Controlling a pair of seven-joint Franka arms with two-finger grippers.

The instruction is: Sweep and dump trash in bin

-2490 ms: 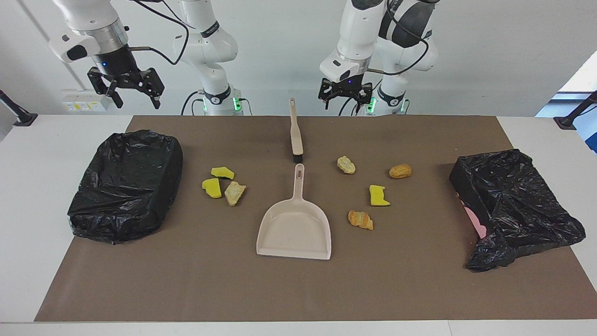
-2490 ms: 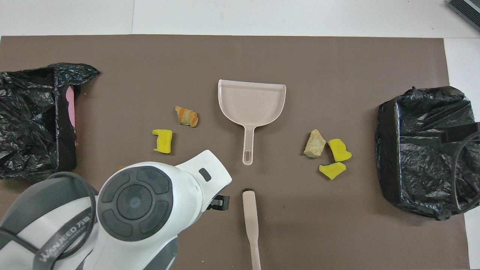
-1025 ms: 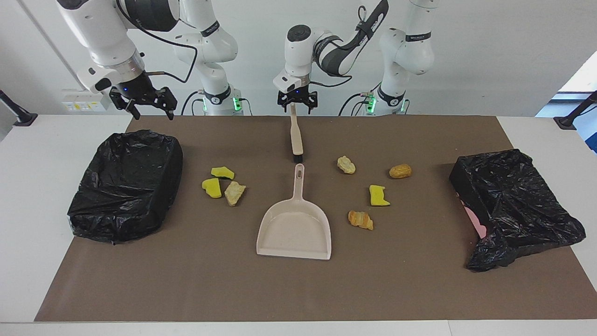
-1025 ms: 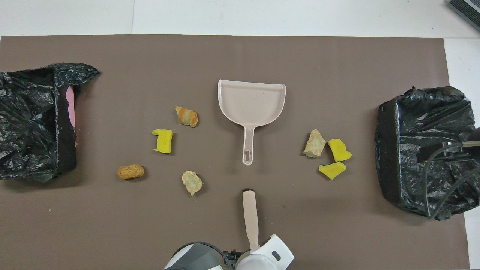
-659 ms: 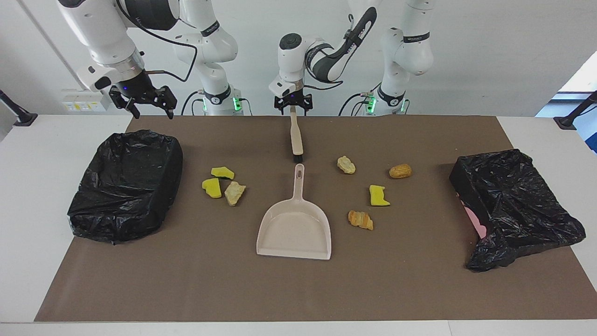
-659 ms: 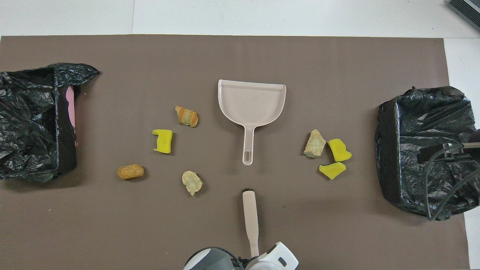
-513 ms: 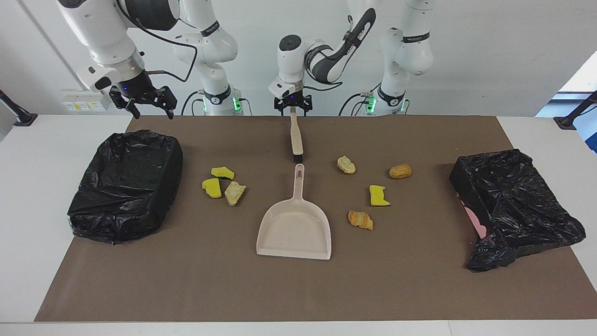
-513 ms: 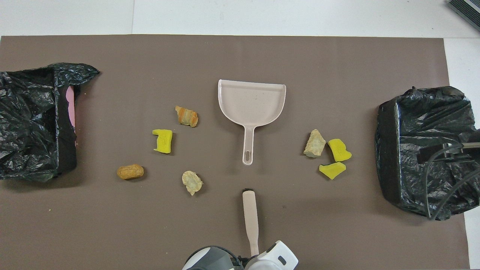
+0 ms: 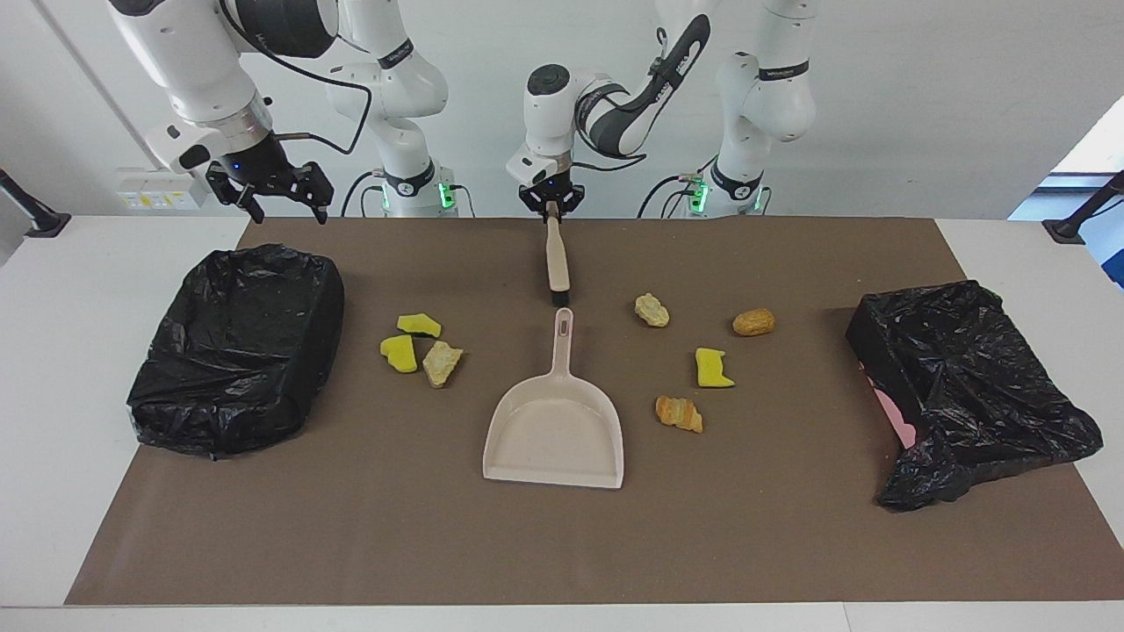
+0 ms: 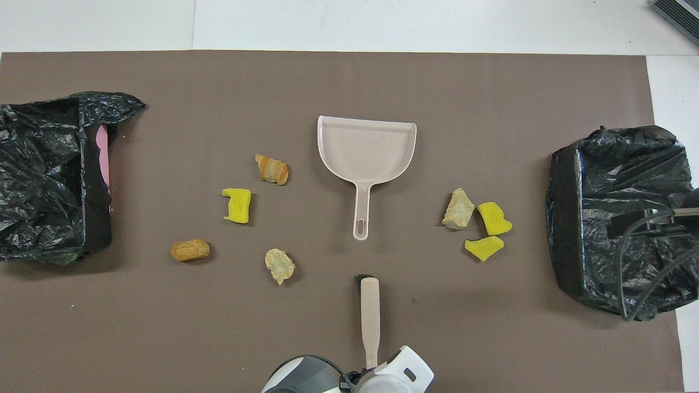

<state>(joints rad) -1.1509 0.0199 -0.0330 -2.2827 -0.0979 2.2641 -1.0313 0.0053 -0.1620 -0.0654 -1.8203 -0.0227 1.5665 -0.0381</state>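
Facing view: my left gripper (image 9: 550, 206) is clenched on the brush (image 9: 557, 257) handle's tip, at the robots' edge of the brown mat (image 9: 439, 544). My right gripper (image 9: 268, 189) hangs released above the black-bagged bin (image 9: 237, 347). Seven trash scraps (image 9: 667, 412) lie either side of the dustpan (image 9: 555, 430).

A beige dustpan (image 10: 367, 150) lies at the centre of a brown mat (image 10: 327, 338), its handle pointing toward the robots and a beige brush (image 10: 369, 316) in line just nearer them. A white robot wrist covers the brush handle's end. Seven scraps of trash (image 10: 457, 208) lie scattered to either side of the pan. Black-bagged bins (image 10: 611, 180) sit at both ends of the table.
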